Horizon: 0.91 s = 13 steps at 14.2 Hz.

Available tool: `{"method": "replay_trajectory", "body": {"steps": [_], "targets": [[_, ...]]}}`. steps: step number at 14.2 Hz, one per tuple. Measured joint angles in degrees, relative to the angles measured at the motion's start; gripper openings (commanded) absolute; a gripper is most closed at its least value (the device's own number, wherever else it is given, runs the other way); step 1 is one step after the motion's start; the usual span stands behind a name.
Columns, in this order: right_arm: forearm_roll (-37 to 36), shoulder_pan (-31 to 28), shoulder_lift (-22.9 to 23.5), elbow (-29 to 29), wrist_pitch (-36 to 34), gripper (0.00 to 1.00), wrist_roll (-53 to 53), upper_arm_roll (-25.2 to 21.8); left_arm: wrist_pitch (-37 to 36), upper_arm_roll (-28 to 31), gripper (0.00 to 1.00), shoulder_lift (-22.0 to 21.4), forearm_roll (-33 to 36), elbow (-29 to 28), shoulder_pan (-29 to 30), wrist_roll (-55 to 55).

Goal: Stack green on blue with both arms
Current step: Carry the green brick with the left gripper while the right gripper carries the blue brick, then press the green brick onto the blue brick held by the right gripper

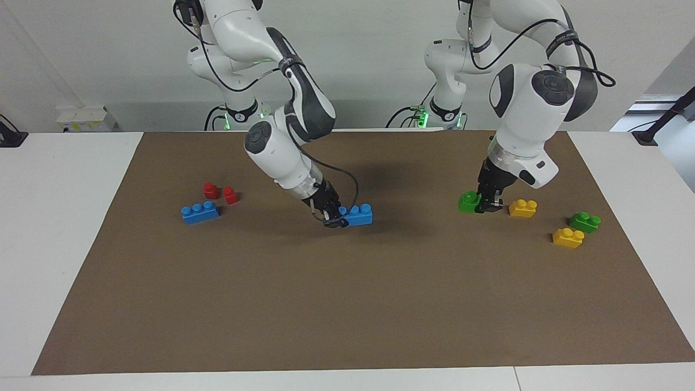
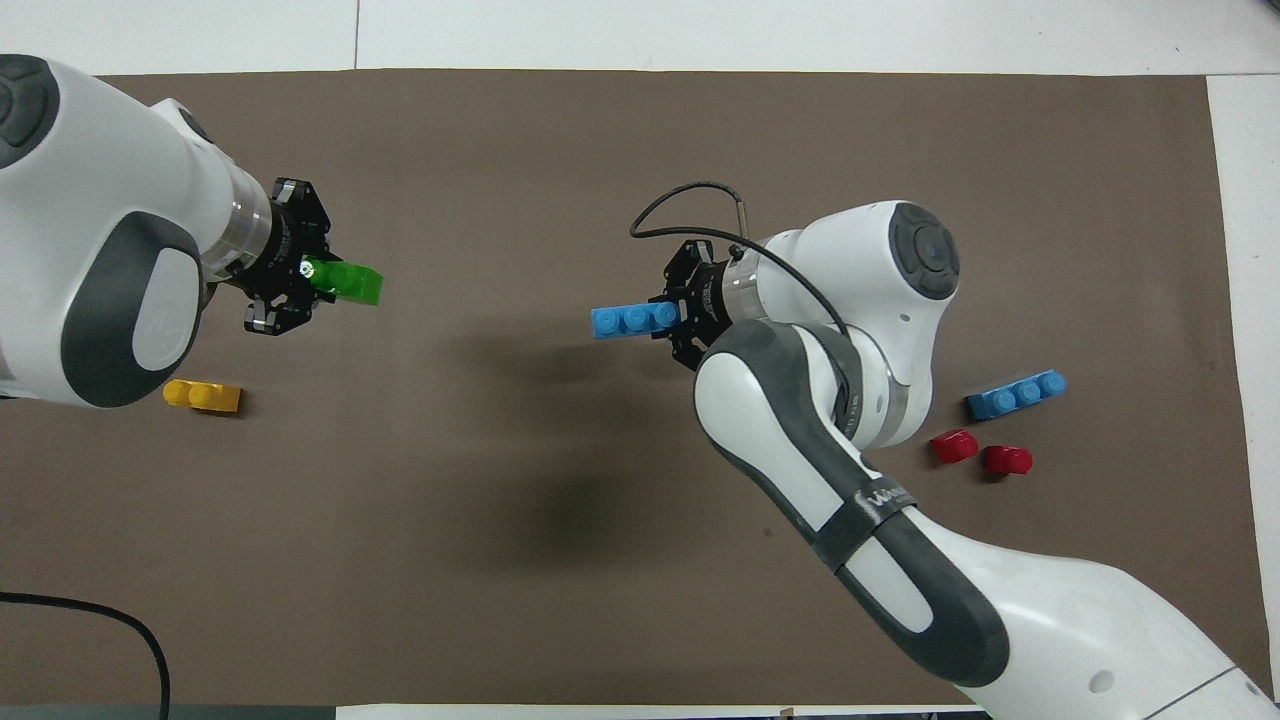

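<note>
My left gripper (image 1: 485, 203) is shut on a green two-stud brick (image 1: 467, 202) and holds it over the brown mat beside a yellow brick; the gripper (image 2: 297, 278) and its green brick (image 2: 346, 283) also show in the overhead view. My right gripper (image 1: 332, 216) is shut on one end of a blue three-stud brick (image 1: 357, 214) over the middle of the mat; the gripper (image 2: 684, 318) and its blue brick (image 2: 633, 320) show from overhead too. The two held bricks are well apart. A second blue brick (image 1: 200, 212) and a second green brick (image 1: 585, 221) lie on the mat.
Two small red blocks (image 1: 220, 193) lie by the loose blue brick, toward the right arm's end. Two yellow bricks (image 1: 523, 208) (image 1: 568, 237) lie near the loose green brick, toward the left arm's end. The brown mat (image 1: 347, 304) covers most of the white table.
</note>
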Motion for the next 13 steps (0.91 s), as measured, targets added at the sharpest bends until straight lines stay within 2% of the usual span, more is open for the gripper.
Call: {"method": "replay_trajectory", "body": {"steps": [6,13], "targets": [[1.94,2.45,4.18,-0.56,3.01,0.0,1.0,-0.09,-0.2,-0.04,0.0,-0.13,-0.02,-0.46,-5.65,-7.56],[1.94,3.33,4.94,-0.57,3.26,0.0,6.6,-0.18,9.69,-0.06,0.0,-1.32,0.09,-8.25,-15.73,-20.88]]}}
